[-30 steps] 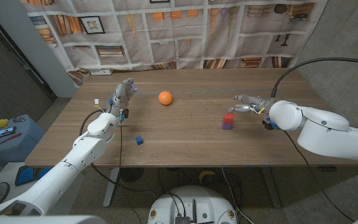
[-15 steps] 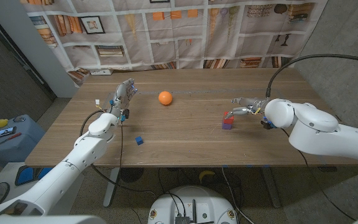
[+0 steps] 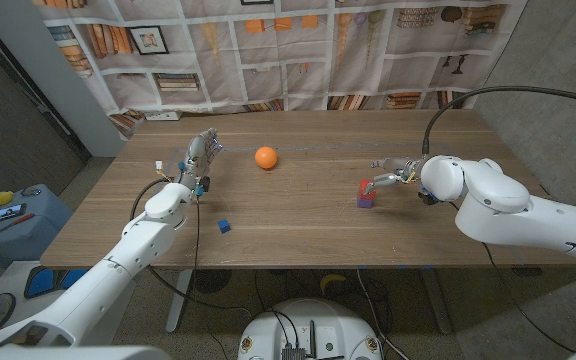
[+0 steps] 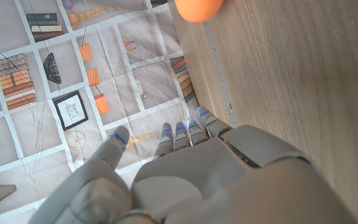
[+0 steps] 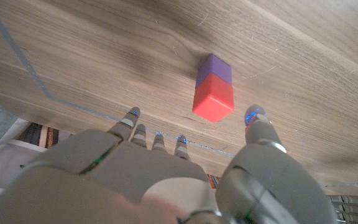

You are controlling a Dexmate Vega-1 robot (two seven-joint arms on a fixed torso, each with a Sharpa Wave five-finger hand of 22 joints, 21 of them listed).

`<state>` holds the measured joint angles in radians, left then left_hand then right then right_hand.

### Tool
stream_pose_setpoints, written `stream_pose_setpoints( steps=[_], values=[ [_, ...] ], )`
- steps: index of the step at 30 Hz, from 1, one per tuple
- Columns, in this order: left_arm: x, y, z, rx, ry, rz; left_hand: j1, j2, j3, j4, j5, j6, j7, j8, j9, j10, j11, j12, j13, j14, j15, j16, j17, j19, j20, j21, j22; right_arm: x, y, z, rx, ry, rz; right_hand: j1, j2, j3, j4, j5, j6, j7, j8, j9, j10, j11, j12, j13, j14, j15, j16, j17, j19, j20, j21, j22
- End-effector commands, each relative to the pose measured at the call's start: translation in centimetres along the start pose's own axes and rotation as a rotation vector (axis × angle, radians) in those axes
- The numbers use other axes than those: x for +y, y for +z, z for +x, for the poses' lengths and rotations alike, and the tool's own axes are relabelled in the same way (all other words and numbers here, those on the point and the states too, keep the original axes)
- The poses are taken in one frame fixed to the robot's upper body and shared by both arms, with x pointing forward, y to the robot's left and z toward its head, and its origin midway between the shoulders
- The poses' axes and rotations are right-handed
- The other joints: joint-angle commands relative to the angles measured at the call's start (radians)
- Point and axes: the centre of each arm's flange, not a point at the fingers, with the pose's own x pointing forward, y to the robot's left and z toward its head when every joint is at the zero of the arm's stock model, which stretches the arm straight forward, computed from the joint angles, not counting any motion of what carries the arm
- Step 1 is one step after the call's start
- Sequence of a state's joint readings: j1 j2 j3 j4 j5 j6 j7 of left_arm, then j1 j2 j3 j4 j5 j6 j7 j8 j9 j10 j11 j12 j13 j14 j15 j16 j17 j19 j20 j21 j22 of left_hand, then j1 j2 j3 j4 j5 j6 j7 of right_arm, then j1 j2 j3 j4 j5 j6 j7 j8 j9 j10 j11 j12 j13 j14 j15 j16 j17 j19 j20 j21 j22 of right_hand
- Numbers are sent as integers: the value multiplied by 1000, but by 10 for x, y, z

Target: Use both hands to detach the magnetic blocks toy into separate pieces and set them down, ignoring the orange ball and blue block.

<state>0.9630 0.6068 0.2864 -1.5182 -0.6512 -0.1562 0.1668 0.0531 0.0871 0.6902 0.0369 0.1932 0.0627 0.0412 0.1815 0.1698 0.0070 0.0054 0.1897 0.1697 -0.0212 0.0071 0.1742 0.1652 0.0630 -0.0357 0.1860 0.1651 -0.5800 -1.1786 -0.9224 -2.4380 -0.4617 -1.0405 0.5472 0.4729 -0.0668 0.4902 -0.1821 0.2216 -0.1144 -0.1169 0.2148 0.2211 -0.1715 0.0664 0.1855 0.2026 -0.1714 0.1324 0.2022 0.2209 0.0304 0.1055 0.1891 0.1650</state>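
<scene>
The magnetic blocks toy (image 3: 367,193) stands upright on the wooden surface (image 3: 298,215), a red cube stacked on a purple cube, the two still joined. Taking this toy as the landmark, your right robot hand (image 3: 396,170) hovers just beside it on the side nearer the surface's right edge, fingers spread and holding nothing. In the right wrist view the toy (image 5: 214,88) sits ahead of the right robot hand (image 5: 191,171), between the thumb on one side and the row of fingertips (image 5: 133,114) on the other; none of them touches the toy, and bare wood shows all round it.

The orange ball (image 3: 265,157) lies well apart from the toy, toward the robot's left and farther back on the surface. The small blue block (image 3: 224,226) lies well apart from the toy too, also toward the robot's left but nearer the front edge of the surface.

Your left robot hand (image 3: 198,152) is well apart from the toy, beyond the orange ball on the left part of the surface, raised with its fingers reaching up and away. In the left wrist view the left robot hand (image 4: 185,174) holds nothing, its fingers extended and lying close together with the thumb set apart, and the orange ball (image 4: 198,7) shows at the edge of the picture.
</scene>
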Motion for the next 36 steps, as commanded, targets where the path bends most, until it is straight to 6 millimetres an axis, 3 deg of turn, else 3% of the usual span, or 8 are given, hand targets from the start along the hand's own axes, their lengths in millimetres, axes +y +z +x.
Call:
stream_pose_setpoints(
  steps=[1,14,24,36],
  values=[
    [-1,-2,0,7,8,-5,-8,75,8,0,-1,10,0,4,4,9,4,6,5,2,0,3,2,10,2,6,5,1,0,8,28,24,-68,23,3,11,-3,5,4,-15,11,6,-54,2,9,4,-26,7,9,5,11,2,4,4],
    [-3,-5,0,15,1,-9,-11,74,11,2,-1,12,-2,3,5,11,4,5,5,5,1,3,2,11,2,6,5,3,5,14,49,11,-128,79,7,31,-4,-1,50,-33,41,12,-45,-2,15,6,-13,3,16,6,30,-3,7,3],
    [-3,-6,-1,18,7,-11,-13,73,12,3,-1,14,-2,3,5,12,1,4,5,6,0,3,3,12,5,6,5,6,8,17,55,-15,-162,146,4,51,-6,-11,116,-42,81,19,-24,-10,23,7,7,-4,23,6,56,-3,9,3],
    [-6,-10,0,31,1,-14,-15,73,14,4,-1,16,-2,3,5,13,4,3,5,7,1,3,3,14,9,6,5,5,12,20,65,-54,-185,233,-5,68,-5,-25,215,-73,138,26,9,-30,30,7,38,-19,32,6,87,-16,10,3]
  ],
)
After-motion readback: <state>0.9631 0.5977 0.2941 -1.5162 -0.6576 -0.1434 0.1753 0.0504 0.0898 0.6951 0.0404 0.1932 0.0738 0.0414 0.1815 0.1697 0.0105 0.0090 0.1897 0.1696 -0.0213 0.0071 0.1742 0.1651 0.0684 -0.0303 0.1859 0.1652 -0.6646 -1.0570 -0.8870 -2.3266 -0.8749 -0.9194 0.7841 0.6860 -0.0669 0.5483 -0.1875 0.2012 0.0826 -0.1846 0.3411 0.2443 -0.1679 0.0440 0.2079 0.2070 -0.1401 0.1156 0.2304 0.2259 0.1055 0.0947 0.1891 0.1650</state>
